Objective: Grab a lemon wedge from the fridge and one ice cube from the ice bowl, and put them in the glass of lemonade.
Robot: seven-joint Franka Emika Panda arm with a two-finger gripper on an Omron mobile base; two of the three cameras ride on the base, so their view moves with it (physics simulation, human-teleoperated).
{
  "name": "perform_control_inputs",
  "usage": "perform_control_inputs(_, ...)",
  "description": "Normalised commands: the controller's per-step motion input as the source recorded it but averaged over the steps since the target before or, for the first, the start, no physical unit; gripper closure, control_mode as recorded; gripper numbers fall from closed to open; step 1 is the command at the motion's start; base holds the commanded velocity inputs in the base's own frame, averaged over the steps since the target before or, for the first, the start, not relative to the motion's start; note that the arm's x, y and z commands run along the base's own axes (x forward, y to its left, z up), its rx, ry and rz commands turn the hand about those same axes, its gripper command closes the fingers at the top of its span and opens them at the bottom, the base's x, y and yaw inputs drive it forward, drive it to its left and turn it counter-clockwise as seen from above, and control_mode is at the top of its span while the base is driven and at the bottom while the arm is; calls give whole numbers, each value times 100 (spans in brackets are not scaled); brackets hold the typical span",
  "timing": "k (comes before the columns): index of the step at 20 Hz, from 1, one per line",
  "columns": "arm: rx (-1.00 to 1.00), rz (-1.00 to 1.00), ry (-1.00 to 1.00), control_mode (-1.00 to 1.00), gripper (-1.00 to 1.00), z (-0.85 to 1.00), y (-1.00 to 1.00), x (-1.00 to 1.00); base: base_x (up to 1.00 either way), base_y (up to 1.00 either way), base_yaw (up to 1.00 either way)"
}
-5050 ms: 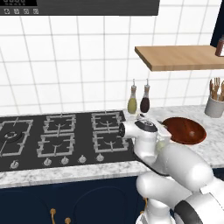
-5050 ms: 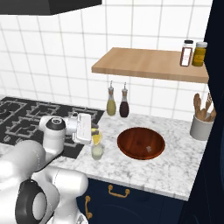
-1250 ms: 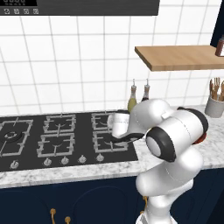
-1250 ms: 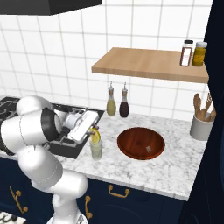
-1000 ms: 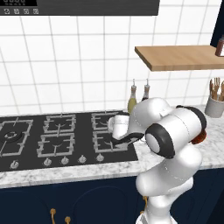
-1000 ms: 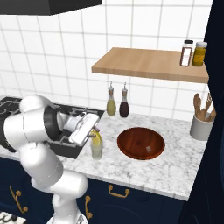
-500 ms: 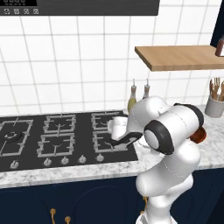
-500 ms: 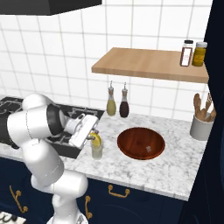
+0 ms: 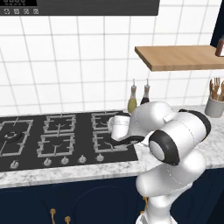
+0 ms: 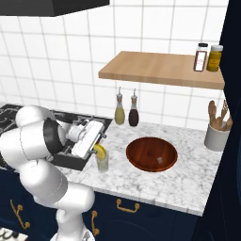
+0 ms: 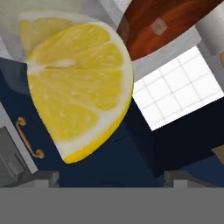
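Far at 9 o'clock in the right base view, noted a black gas hob (image 10: 9, 115) with matte iron grates, flat against speckled white marble counter (image 10: 188, 181). Moving toward 3 o'clock, found the gripper (image 10: 96, 141) tipped over the counter's front part, jaws spread wide; in the hand view (image 11: 111, 177) seen as two dark tips well apart at 6 o'clock, pinching nothing as far as can be told. Just ahead, spotted the lemon wedge (image 10: 100, 150) at the mouth of the glass of lemonade (image 10: 102, 162); cannot tell whether resting on the rim or already dropping in. Close up (image 11: 78, 87): bright yellow, wet-looking pulp with pale ribs, curved waxy rind, thin pointed ends. Judged light, soft and slick; best pinched across the two flat cut faces near the thick middle, gently, to avoid squashing or squirting out. Glass judged rigid, smooth, easy to tip if knocked; clear straight walls, pale liquid inside. At 3 o'clock of the glass, near but apart, logged the ice bowl (image 10: 151, 153): wide, shallow, glossy reddish-brown, holding a small translucent ice cube (image 11: 158, 27). Cube judged hard, slippery, light; to be taken squarely across opposite faces. Farther at 3 o'clock, noted a grey utensil crock (image 10: 216, 136) with wooden tools.
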Motion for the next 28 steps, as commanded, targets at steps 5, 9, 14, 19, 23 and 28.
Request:
perform_control_inputs(5,0,0,-11,-100,-100,43,1,-57,0,0,0)
perform_control_inputs(9,0,1,-17,-100,-100,52,7,-77,0,0,0)
perform_control_inputs(14,13,15,-5,-100,-100,46,25,-71,0,0,0)
perform_control_inputs(19,20,25,0,-100,-100,41,59,-48,0,0,0)
perform_control_inputs(23,19,18,-10,-100,-100,46,65,-50,0,0,0)
perform_control_inputs(28,15,7,-13,-100,-100,42,55,-54,0,0,0)
